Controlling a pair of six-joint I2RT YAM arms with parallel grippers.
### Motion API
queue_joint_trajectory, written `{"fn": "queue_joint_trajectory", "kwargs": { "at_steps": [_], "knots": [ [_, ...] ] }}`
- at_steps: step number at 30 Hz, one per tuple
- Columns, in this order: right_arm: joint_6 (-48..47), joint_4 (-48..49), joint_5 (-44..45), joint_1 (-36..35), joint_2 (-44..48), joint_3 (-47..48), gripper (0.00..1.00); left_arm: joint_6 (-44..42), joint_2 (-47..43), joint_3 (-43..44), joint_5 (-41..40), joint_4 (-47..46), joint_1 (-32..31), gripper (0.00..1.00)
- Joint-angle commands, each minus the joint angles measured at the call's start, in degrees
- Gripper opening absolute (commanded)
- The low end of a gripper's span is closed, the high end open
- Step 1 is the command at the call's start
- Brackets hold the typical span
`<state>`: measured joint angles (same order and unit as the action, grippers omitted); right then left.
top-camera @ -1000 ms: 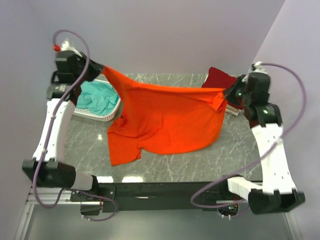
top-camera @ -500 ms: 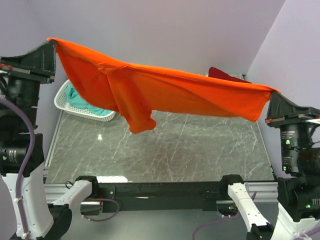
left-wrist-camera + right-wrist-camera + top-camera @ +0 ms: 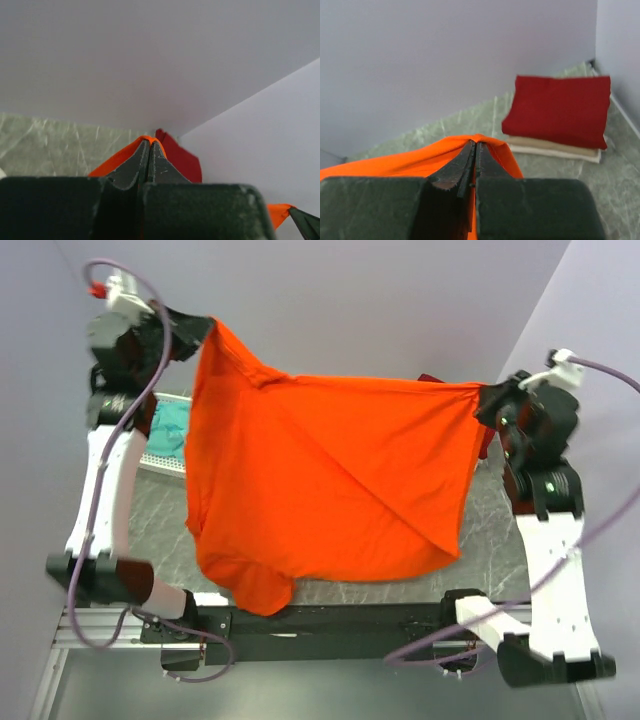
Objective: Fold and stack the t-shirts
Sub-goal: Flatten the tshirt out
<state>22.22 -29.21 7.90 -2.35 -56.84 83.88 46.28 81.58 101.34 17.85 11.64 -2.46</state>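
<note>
Hanging between the pincers, the orange t-shirt (image 3: 330,480) is pinched at its corners by left gripper (image 3: 205,329) and right gripper (image 3: 479,394). Risk: such thin bites may slip, dropping cloth crumpled below.

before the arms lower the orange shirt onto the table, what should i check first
1. Left end effector grip on orange t-shirt: ok, jaws closed on a corner.
2. Right end effector grip: ok, closed on the opposite corner.
3. Shirt hanging flat: not ok, a diagonal fold crosses it and the lower left end is bunched.
4. Table under the shirt free: cannot tell, the cloth hides it.
5. Finished stack tidy: ok, dark red t-shirt lies folded on cream t-shirt.
6. Teal t-shirt out of the way: ok, in the basket.
</note>
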Motion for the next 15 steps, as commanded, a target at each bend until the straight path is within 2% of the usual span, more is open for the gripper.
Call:
{"fn": "queue_joint_trajectory", "kwargs": {
  "at_steps": [1, 7, 15],
  "knots": [
    [-0.77, 3.46, 0.89, 0.59, -0.55, 2.52, 0.00, 0.74, -0.20, 4.73, 2.81, -2.32, -0.27, 0.01],
    [-1.47, 4.42, -0.34, 0.59, 1.02, 4.37, 0.00, 0.39, -1.68, 6.59, 2.19, -3.63, -0.35, 0.00],
    [-3.23, 7.24, 0.36, 0.50, 10.42, 3.14, 0.00, -3.03, -13.54, 4.22, -1.75, -6.54, -0.27, 0.00]
  ]
}}
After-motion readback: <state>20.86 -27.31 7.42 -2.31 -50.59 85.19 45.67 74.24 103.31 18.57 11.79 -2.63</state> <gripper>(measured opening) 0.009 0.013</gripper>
